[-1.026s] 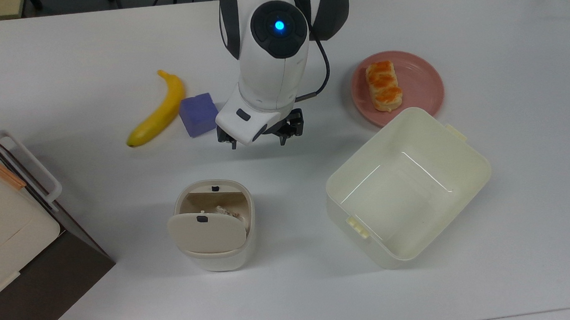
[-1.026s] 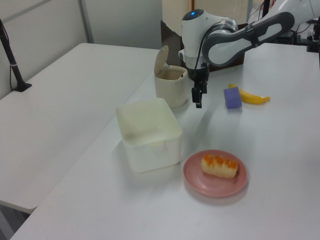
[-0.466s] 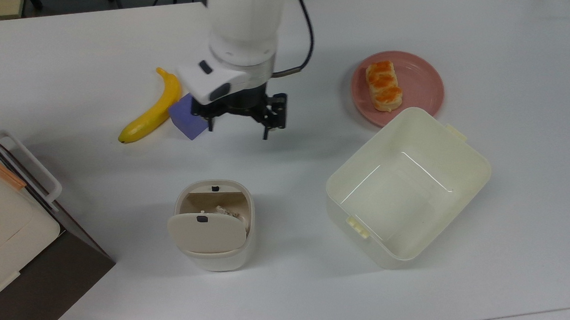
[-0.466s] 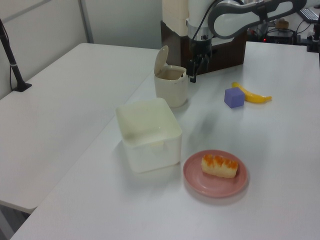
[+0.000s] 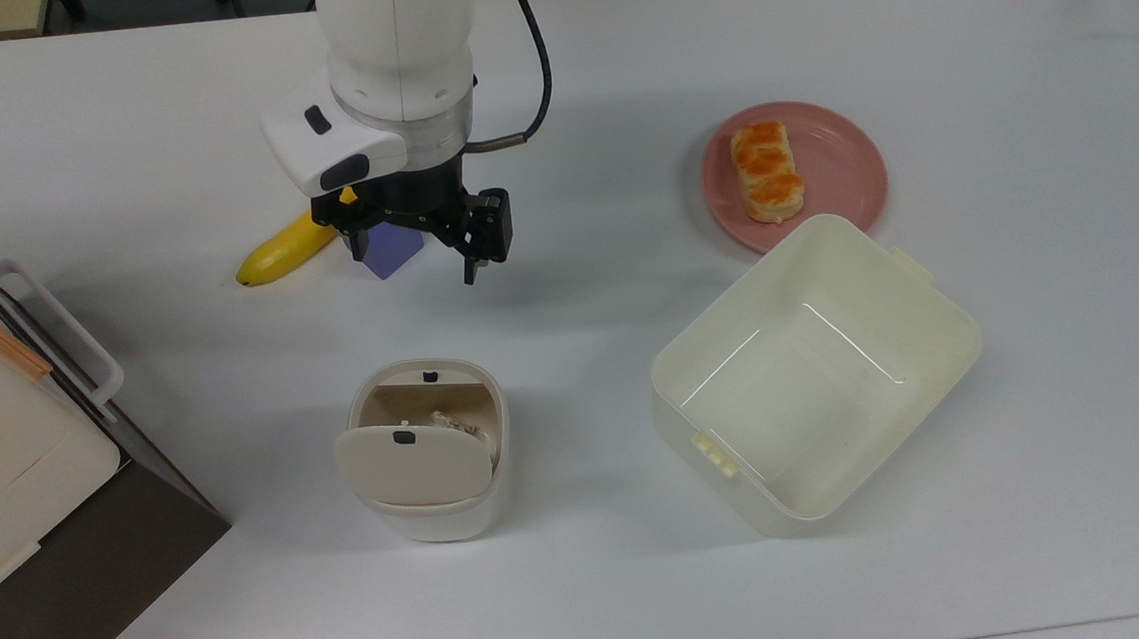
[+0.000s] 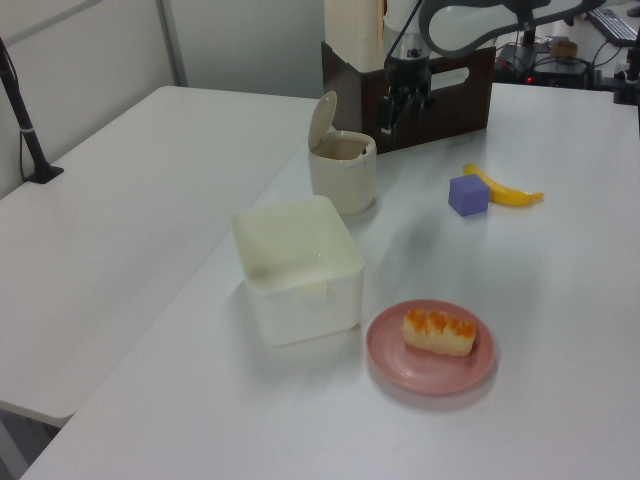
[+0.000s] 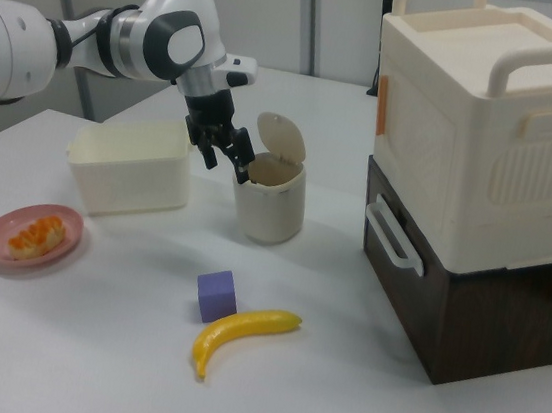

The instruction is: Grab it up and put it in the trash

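The arm has swung across the tabletop point(image 5: 910, 25) over the last second toward the top view's left and risen, so its gripper point(image 5: 419, 245) now hangs high above the tabletop, still to one side of the cube; in that time the cube and banana point(image 7: 240, 331) were nudged a little the same way. The fingers point(image 5: 480, 241) stand apart and hold nothing, so I judge the grasp not yet begun (a descent comes first).

By size: the glossy cream storage box on its dark brown base point(image 7: 481, 181), hard plastic with moulded handles, sits well away from the fingers; the rectangular cream tub point(image 5: 814, 373), smooth and thin-walled, lies well apart from them; the rounded cream trash bin point(image 5: 428, 450), its swing flap tipped open, stands near them in the side views; the flat pink plate point(image 5: 835, 176) carries a glazed pastry point(image 5: 767, 171); the curved, waxy banana lies just beside the cube; the matte purple-blue cube, plain-faced and sharp-edged, rests on the tabletop below and to one side of the fingers.
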You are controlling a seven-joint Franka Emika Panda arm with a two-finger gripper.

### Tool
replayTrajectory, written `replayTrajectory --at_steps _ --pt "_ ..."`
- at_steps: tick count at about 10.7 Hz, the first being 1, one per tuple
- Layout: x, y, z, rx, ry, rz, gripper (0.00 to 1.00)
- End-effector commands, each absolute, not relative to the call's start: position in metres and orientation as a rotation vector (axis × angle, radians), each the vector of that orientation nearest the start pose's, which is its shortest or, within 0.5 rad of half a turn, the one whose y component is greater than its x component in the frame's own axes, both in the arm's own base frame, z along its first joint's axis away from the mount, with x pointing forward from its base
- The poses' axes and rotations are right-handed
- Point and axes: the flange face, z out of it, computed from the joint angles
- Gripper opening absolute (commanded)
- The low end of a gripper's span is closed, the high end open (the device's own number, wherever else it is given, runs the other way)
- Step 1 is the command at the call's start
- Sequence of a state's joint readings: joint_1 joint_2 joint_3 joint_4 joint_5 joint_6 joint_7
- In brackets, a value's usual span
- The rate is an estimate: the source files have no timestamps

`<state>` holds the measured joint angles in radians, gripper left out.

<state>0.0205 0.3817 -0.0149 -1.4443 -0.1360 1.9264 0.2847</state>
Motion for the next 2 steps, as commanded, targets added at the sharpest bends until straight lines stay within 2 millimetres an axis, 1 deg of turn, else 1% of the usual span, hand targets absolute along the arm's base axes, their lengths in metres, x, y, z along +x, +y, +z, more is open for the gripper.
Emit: replayTrajectory --at_steps 1,2 --pt "0.6675 -0.0026 0.4935 -3.25 0.23 -0.043 1.0" --pt "0.6656 -0.0027 0.4981 -3.25 0.231 -0.045 1.0"
